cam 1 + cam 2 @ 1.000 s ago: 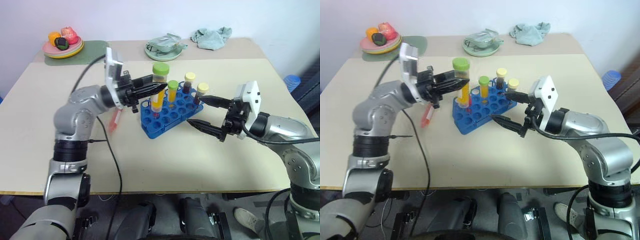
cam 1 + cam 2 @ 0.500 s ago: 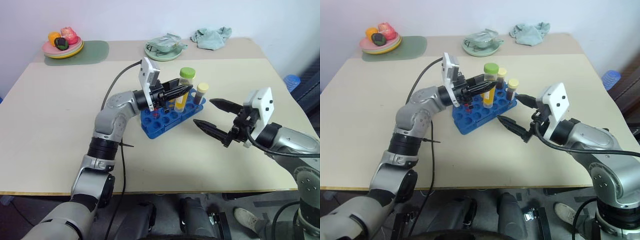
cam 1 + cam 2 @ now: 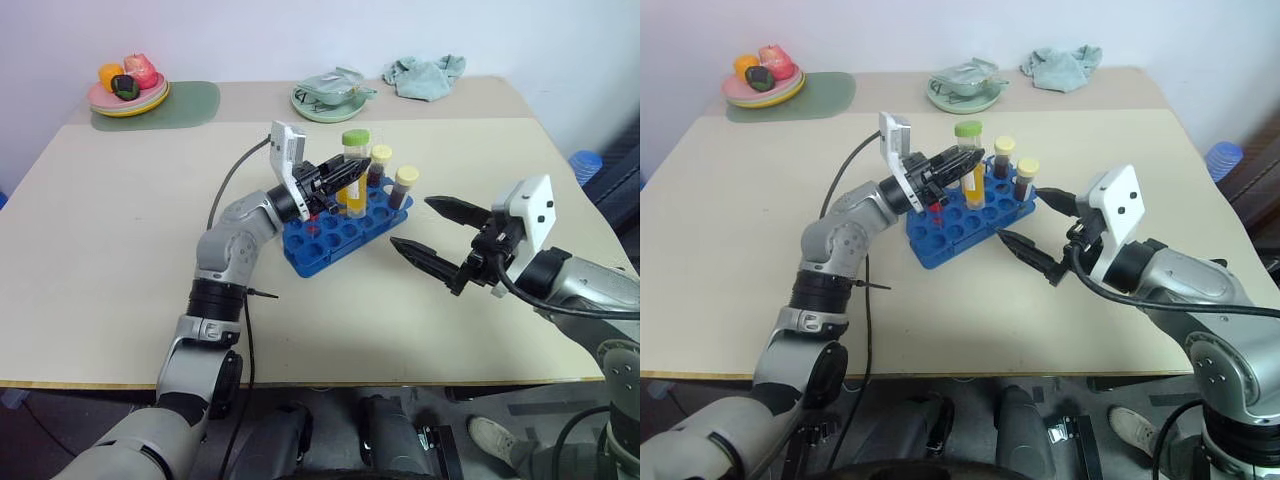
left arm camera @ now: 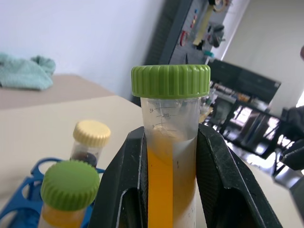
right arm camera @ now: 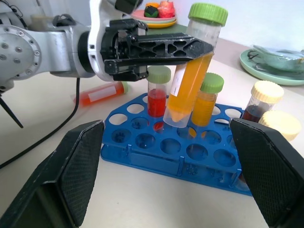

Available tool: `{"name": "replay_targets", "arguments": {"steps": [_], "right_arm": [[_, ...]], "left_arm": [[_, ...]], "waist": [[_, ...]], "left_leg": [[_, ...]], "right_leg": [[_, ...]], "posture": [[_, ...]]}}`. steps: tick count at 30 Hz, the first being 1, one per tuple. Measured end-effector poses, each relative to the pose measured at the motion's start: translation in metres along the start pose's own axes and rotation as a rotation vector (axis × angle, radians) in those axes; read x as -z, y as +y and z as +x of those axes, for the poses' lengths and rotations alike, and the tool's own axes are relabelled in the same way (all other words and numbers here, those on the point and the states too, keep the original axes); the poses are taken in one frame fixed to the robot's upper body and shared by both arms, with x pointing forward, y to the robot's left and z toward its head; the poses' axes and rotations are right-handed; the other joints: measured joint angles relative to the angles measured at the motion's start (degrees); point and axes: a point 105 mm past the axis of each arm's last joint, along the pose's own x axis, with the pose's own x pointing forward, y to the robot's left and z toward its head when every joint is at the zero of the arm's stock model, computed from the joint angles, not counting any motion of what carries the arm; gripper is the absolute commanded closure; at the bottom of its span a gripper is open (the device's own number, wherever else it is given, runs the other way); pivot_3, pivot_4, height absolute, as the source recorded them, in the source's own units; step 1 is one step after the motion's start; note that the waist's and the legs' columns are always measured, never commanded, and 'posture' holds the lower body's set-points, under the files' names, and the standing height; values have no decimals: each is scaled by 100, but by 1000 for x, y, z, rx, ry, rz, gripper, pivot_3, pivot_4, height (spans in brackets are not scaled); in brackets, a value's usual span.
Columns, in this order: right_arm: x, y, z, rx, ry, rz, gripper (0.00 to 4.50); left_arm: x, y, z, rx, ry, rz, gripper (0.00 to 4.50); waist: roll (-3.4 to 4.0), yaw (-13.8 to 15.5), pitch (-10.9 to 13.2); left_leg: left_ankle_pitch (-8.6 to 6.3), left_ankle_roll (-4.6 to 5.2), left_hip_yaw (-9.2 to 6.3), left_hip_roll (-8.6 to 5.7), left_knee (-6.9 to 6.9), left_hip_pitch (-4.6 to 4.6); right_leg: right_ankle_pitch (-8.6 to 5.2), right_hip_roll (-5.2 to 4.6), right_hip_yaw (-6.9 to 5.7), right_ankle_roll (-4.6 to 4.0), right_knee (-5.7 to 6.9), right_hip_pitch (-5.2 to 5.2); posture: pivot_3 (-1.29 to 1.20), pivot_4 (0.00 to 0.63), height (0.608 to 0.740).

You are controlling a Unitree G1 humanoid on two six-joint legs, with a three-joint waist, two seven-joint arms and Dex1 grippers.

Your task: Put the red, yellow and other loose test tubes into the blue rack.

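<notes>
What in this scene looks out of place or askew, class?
One orange-red tube lies flat on the table beside the blue rack, not slotted in. The left gripper holds a yellow tube tilted above the holes.

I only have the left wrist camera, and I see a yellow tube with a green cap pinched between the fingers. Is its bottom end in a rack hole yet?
Observer: Not yet, it seems. The yellow tube leans, with its tip just over the blue rack, next to an upright red tube.
Operator: Is the other gripper in the way?
Observer: No. The right gripper is open and stands apart from the rack, off its right side.
Operator: Anything loose to pick up?
Observer: Yes, one reddish tube lies flat on the table beside the rack.
</notes>
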Motion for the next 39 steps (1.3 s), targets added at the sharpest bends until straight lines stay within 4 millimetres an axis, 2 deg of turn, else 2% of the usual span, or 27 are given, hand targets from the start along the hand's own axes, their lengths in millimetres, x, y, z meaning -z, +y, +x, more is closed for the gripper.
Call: {"name": "replay_targets", "arguments": {"steps": [3,10,16,20,27,34,39], "right_arm": [[0,0,-1,-6,12,-6,180],[-2,-1,-1,-1,19,-21,180],[-4,-2,-1,9,11,-28,180],[-10,-1,2,0,-11,-46,180],[-12,-2,8,-22,-23,-55,180],[-11,-3,13,-38,-23,-50,180],[-12,-2,17,-48,-30,-56,180]], "left_arm": [[1,-1,2,23,7,-13,3744],[-12,-6,15,112,0,-35,3744],[-17,-11,13,167,-16,-33,3744],[-28,-9,10,166,-45,-23,3744],[-50,1,2,104,-108,9,3744],[-66,2,-1,50,-157,86,3744],[-75,20,-4,-95,-187,139,3744]], "waist": [[-1,8,0],[-1,-9,0],[-1,-1,0],[-1,-5,0],[-1,-3,0],[-1,-2,0],[-1,-4,0]], "left_leg": [[0,1,0,0,0,0],[-1,1,0,0,-1,0],[0,1,-1,0,0,0],[0,1,-1,0,0,0],[0,1,-1,0,0,0],[0,1,-1,0,0,0],[0,1,-1,0,0,0]], "right_leg": [[0,-1,-1,0,-2,1],[0,0,-1,1,-2,1],[0,0,-1,1,-2,1],[0,0,-1,1,-2,1],[0,0,-1,1,-2,0],[1,0,-1,1,-4,1],[1,0,-1,1,-3,1]], "posture": [[0,150,740],[0,150,740],[0,150,740],[0,150,740],[0,150,740],[0,150,740],[0,150,740]]}}
